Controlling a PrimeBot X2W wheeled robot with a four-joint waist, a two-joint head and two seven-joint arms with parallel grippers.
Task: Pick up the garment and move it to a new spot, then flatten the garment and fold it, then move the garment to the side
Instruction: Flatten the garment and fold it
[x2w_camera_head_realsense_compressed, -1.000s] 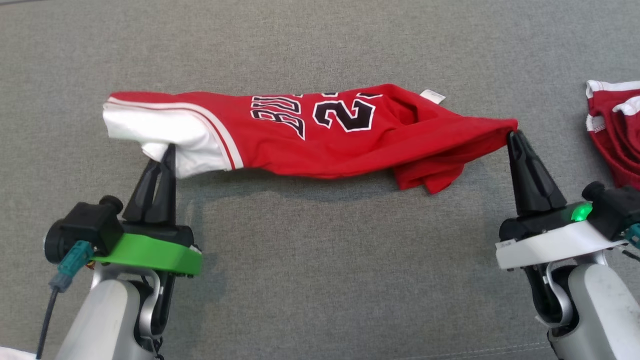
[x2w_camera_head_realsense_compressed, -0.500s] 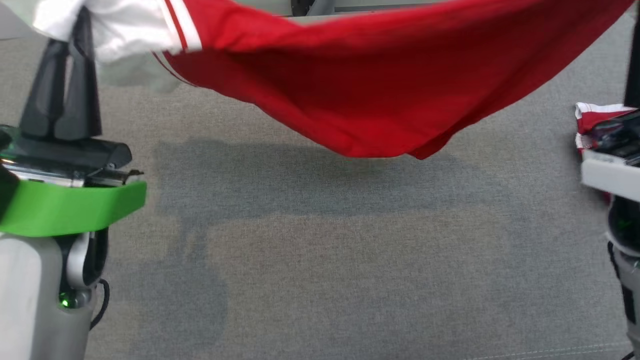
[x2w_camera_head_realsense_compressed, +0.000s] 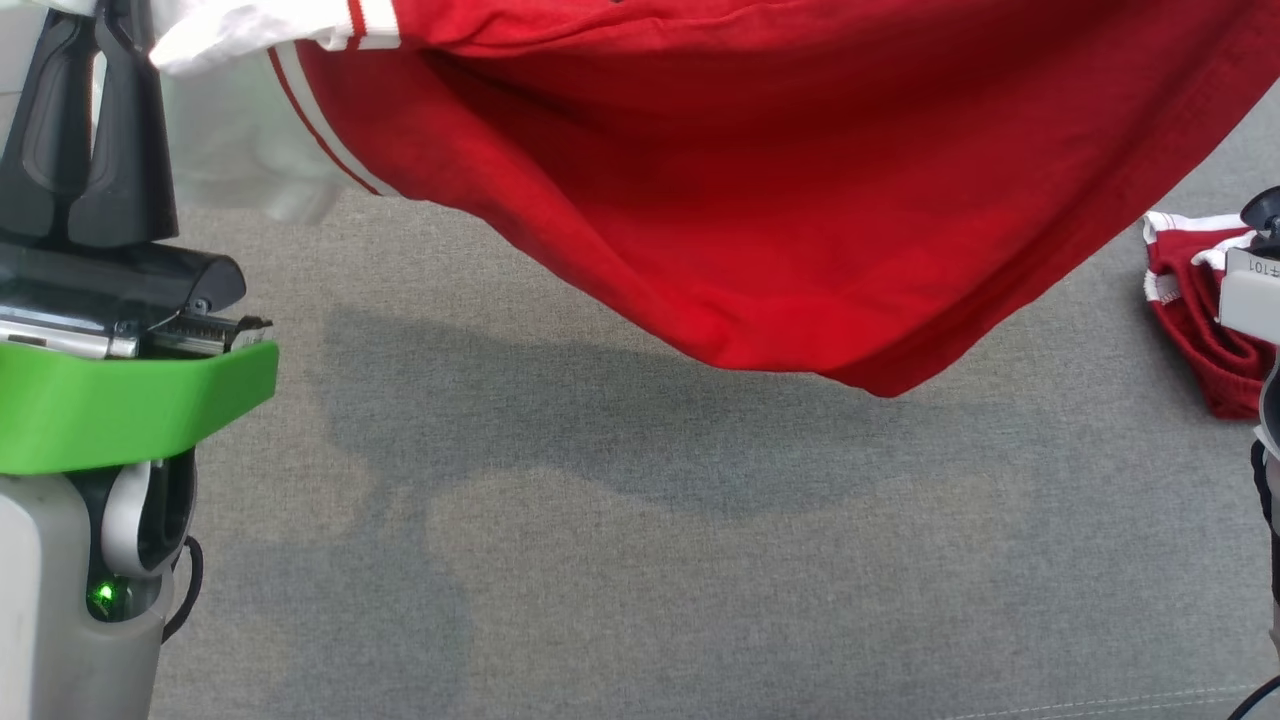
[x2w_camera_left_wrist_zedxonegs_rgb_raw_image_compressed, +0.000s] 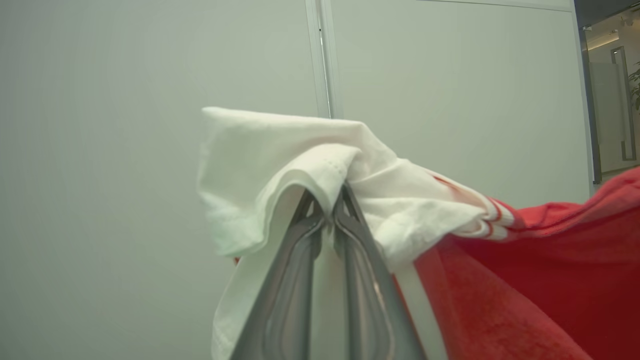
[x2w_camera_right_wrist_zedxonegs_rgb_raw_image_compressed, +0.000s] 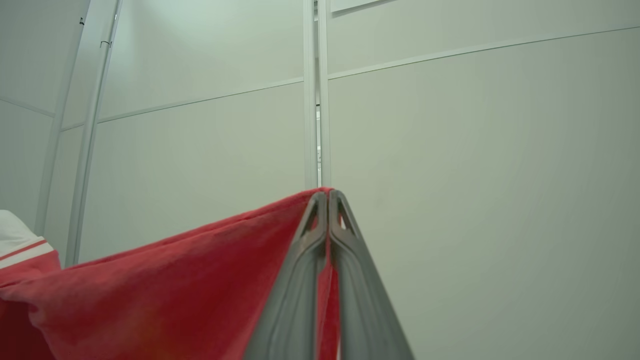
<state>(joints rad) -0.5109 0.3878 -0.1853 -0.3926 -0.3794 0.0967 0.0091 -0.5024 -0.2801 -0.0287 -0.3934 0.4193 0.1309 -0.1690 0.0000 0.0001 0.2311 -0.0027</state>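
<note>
shirt (x2w_camera_head_realsense_compressed: 760, 220): i see it hanging clear above the grey mat (x2w_camera_head_realsense_compressed: 640, 560), sagging mid-span
left gripper (x2w_camera_left_wrist_zedxonegs_rgb_raw_image_compressed: 327, 202): pinching its white end
right gripper (x2w_camera_right_wrist_zedxonegs_rgb_raw_image_compressed: 327, 194): pinching its red corner

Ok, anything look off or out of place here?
Nothing damaged. The red jersey sags between the left tool and right tool, clear of the grey surface. Only oddity: a second red garment crumpled at far right.

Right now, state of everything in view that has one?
red jersey: clear of the grey surface, slung between both grippers, middle sagging.
left gripper: jaws shut on its white end.
right gripper: jaws shut on its red corner.
second red garment: crumpled on the surface.
</note>
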